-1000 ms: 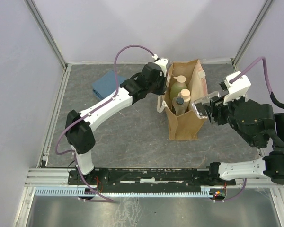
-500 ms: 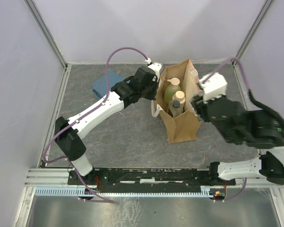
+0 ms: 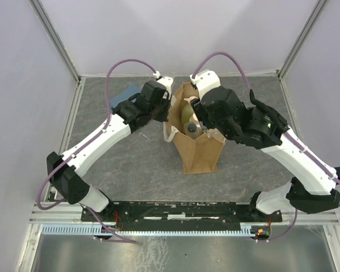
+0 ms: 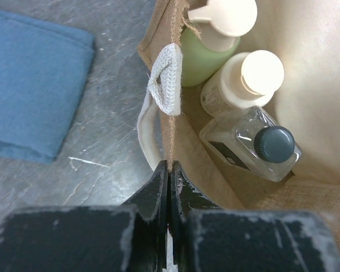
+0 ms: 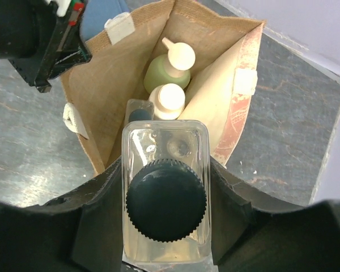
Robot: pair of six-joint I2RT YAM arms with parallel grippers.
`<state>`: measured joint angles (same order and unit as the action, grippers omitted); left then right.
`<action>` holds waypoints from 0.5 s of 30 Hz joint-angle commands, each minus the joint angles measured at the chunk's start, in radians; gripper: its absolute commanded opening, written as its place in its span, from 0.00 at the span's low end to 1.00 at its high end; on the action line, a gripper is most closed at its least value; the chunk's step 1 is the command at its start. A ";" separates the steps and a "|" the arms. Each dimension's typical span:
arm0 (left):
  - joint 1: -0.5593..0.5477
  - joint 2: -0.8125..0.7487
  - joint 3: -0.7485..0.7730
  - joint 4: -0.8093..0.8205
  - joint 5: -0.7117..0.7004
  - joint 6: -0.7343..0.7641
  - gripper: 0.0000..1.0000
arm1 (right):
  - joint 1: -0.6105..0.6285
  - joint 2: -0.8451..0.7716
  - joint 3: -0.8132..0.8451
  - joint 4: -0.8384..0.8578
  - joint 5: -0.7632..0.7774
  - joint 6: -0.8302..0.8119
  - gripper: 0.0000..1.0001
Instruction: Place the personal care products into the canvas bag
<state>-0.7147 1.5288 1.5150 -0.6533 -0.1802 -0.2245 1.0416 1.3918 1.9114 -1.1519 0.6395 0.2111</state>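
Here, from bases at the near edge, both arms reached inward to the canvas bag (image 3: 198, 156), which stood upright on the bench (image 3: 130, 164). The left arm (image 3: 102, 144) stretched out long, the left jaws pinched shut on the bag's left rim just below a cream handle (image 4: 165, 79). The right arm (image 3: 294, 150) arched over the open mouth, the right jaws clamped on a clear dark-capped bottle (image 5: 165, 198). Inside, huddled together, stood the green pump bottle (image 4: 207, 54), the cream bottle (image 4: 238, 85) and a second clear bottle (image 4: 255, 144). Farther left lay a folded blue cloth (image 4: 28, 85).
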 commanded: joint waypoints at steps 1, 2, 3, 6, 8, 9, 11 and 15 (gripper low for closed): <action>0.064 -0.136 -0.002 0.063 -0.018 0.050 0.03 | -0.048 0.021 0.159 0.111 -0.070 -0.080 0.00; 0.073 -0.143 -0.012 0.064 -0.011 0.050 0.03 | -0.062 0.031 0.188 0.103 -0.087 -0.091 0.00; 0.079 -0.148 -0.021 0.066 -0.007 0.051 0.03 | -0.075 0.040 0.212 0.100 -0.108 -0.102 0.00; 0.091 -0.162 -0.044 0.068 0.004 0.058 0.03 | -0.131 0.056 0.233 0.114 -0.201 -0.132 0.00; 0.098 -0.173 -0.059 0.073 0.009 0.060 0.03 | -0.176 0.068 0.216 0.137 -0.270 -0.139 0.00; 0.102 -0.177 -0.065 0.073 0.010 0.060 0.03 | -0.188 0.071 0.200 0.150 -0.304 -0.144 0.00; 0.109 -0.187 -0.076 0.075 0.013 0.061 0.03 | -0.204 0.076 0.157 0.176 -0.353 -0.149 0.00; 0.116 -0.196 -0.088 0.074 0.018 0.064 0.03 | -0.216 0.056 0.033 0.261 -0.479 -0.166 0.00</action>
<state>-0.6113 1.4036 1.4143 -0.6746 -0.1715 -0.2073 0.8288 1.4761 2.0098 -1.1023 0.3176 0.0872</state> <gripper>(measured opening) 0.047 0.566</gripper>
